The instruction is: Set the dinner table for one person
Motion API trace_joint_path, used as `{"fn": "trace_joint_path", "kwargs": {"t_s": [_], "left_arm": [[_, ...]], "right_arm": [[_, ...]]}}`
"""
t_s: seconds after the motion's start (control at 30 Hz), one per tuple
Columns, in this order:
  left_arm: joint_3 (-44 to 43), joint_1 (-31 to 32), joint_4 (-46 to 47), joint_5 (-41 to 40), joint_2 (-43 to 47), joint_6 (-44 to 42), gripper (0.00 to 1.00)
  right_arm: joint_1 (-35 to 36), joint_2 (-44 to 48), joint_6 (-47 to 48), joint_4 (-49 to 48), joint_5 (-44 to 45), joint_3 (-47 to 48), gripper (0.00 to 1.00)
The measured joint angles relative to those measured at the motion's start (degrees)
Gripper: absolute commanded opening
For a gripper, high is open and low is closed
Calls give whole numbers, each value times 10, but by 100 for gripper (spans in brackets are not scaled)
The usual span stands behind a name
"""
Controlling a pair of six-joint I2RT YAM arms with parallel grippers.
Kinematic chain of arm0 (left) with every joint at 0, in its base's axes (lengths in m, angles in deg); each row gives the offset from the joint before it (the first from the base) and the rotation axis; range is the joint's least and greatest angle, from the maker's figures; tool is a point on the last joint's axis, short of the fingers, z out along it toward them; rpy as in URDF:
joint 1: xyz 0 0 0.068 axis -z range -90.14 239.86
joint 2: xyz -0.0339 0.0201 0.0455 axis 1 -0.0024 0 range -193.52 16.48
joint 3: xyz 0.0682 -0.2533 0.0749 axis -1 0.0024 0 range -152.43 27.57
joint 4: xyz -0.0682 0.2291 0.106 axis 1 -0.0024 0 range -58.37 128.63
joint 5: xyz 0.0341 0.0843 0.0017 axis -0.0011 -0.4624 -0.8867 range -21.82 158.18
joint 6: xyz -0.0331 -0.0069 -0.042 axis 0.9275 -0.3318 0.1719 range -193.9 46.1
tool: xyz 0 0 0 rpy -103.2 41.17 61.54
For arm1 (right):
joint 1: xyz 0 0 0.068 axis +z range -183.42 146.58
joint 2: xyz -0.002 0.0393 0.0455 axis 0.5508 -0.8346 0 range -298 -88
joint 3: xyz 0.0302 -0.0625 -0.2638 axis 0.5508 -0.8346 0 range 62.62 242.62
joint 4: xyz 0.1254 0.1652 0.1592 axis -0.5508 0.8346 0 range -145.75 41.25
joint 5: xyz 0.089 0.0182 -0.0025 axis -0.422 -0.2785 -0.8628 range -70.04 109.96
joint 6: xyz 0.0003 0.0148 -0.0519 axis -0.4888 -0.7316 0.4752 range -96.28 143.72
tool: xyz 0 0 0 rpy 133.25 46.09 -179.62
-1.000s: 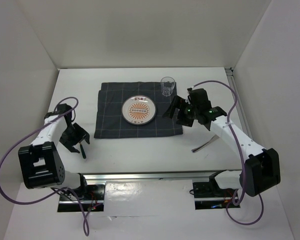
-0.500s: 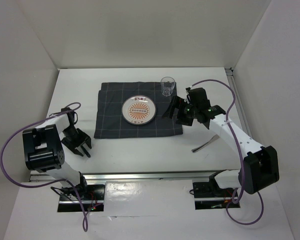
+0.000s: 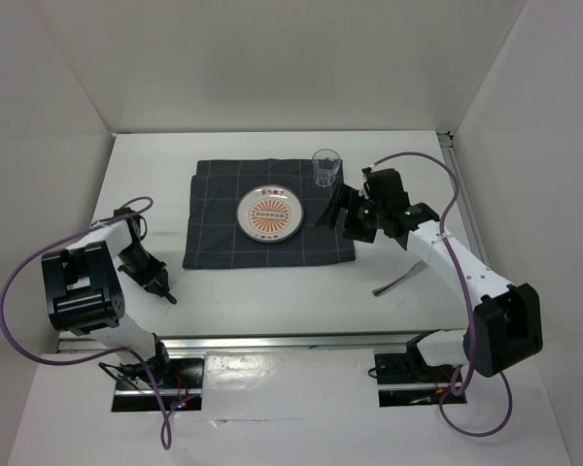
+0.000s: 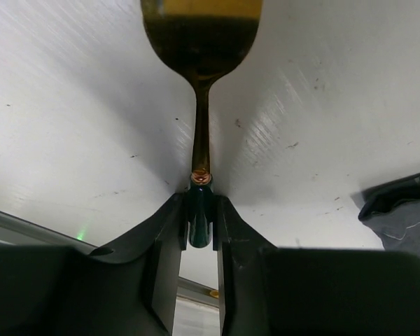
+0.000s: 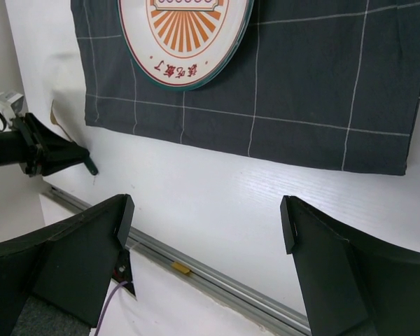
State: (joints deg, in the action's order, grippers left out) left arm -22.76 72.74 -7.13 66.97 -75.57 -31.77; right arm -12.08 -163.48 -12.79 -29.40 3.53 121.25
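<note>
My left gripper (image 3: 155,282) is low over the white dinner table (image 3: 272,291) at the front left. It is shut on the dark green handle (image 4: 200,220) of a gold-headed utensil (image 4: 200,42) that lies along the table. My right gripper (image 3: 342,212) is open and empty, hovering over the right edge of the dark checked placemat (image 3: 214,243). In the right wrist view the right gripper (image 5: 206,224) has its jaws wide apart over the table (image 5: 231,196). A patterned plate (image 3: 269,213) sits on the placemat. A clear glass (image 3: 325,168) stands at its far right corner.
A grey utensil (image 3: 398,282) lies on the table to the right of the placemat, under my right arm. The table's metal front rail (image 5: 196,269) is close by. White walls enclose the table on three sides.
My left gripper has come down over the dark-handled utensil and shut on its handle. The left arm has lowered towards it. The right arm has hardly moved.
</note>
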Motion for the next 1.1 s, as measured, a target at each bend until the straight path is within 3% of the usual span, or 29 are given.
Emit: {"fn": "trace_joint_path", "kwargs": {"t_s": [0.13,0.27,0.47,0.7,0.87,1.1], "left_arm": [[-25,0,-18,-24,8,-2,0],[-117,12,-54,-58,37,-22,0],[-276,118,-59,-78,31,-93,0],[-383,252,-68,-89,-118,-137,0],[-413,270,-80,-77,-203,-152,0],[-431,289,-80,-74,-252,-162,0]], "right_arm": [[0,0,1,7,6,5,100],[0,-1,6,25,16,20,100],[-7,-11,18,53,37,55,100],[-35,-11,22,79,44,61,100],[-47,9,20,98,57,57,100],[-51,60,10,121,79,44,100]]}}
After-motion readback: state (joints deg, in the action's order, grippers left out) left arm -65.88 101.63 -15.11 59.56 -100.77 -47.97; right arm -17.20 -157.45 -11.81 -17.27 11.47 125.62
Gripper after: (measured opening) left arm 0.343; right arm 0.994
